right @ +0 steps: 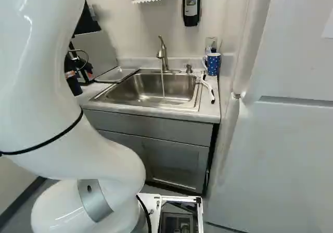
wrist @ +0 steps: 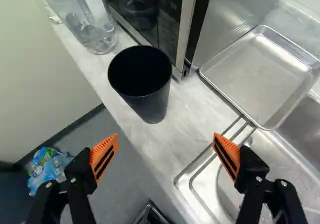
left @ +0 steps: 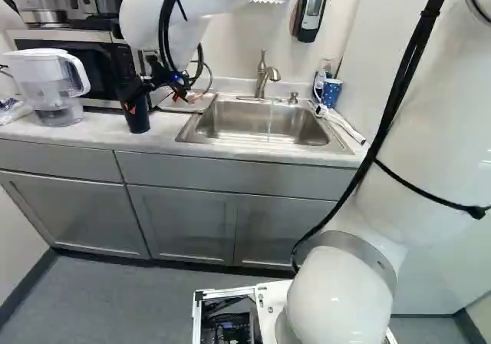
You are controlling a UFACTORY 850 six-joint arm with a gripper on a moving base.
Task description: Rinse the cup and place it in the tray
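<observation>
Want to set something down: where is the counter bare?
The counter is bare between cup, tray and sink; the tray looks bare too. A narrow strip fronts the sink. Crowded: right of the sink in the right base view, with brush and blue mug, and around pitcher and microwave.

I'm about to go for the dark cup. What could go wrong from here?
The cup stands near the front edge of the counter, so a nudge could tip it off. One of the open jaws might clip the microwave or pitcher, both close by. Water runs from the faucet, so rinsing may splash.
</observation>
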